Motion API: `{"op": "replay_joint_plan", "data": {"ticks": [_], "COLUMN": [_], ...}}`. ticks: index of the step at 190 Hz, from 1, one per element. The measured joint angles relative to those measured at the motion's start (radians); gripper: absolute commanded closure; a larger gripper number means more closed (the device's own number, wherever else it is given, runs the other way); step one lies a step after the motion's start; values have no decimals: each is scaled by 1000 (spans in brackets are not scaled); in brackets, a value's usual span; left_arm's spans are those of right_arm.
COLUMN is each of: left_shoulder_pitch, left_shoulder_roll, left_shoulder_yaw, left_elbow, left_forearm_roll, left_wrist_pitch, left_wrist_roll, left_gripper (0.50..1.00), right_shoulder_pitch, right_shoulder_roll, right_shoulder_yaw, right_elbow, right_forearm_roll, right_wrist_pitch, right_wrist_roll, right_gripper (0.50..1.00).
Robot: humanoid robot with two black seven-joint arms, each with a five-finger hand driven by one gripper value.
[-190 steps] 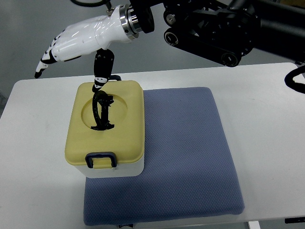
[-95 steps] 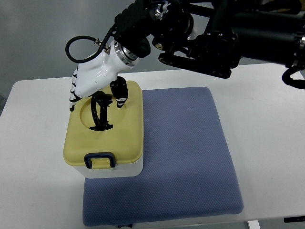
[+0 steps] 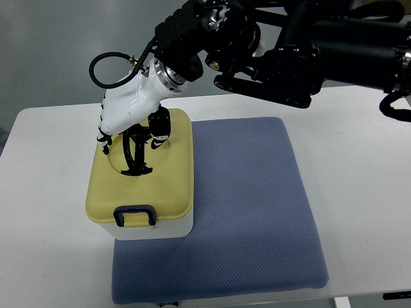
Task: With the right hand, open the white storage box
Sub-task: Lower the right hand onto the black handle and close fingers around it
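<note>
1. Where blue mat (image 3: pixel 257 205) covers white table (image 3: pixel 359 160), sits storage box (image 3: pixel 142 186) on mat's rear-left part, left side overhanging mat edge onto table.
2. Box: white body, pale yellow lid (image 3: pixel 164 186), still shut; dark blue latch (image 3: pixel 135 215) at front edge, down.
3. Round recess in lid top w/ black carry handle (image 3: pixel 133 154) standing upright in it.
4. Right hand (image 3: pixel 128 112), white shell w/ black finger joints, reaching in from upper right on black arm (image 3: pixel 302 45), hovering over rear of lid.
5. Fingers (image 3: pixel 103 138) curled downward at lid's left-rear, thumb (image 3: pixel 158 128) down on other side of handle; handle between them, narrow gap.
6. Actual grip on handle: can't tell — contact hidden by palm.
7. Black cable loop (image 3: pixel 106 67) at wrist, above box's rear-left.
</note>
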Motion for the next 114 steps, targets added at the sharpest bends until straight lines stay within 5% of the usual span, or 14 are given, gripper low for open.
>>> {"op": "replay_joint_plan", "data": {"ticks": [55, 83, 114], "left_shoulder_pitch": [0, 0, 0], "left_shoulder_roll": [0, 0, 0], "left_shoulder_yaw": [0, 0, 0], "left_elbow": [0, 0, 0], "left_forearm_roll": [0, 0, 0], "left_wrist_pitch": [0, 0, 0], "left_wrist_roll": [0, 0, 0], "left_gripper": [500, 500, 500], "right_shoulder_pitch": [-15, -37, -41], "right_shoulder_roll": [0, 0, 0], "right_shoulder_yaw": [3, 3, -1], "right_elbow": [20, 18, 13], "right_forearm_roll": [8, 7, -1], "right_wrist_pitch": [12, 12, 9], "right_wrist_roll": [0, 0, 0], "right_gripper": [707, 887, 906]}}
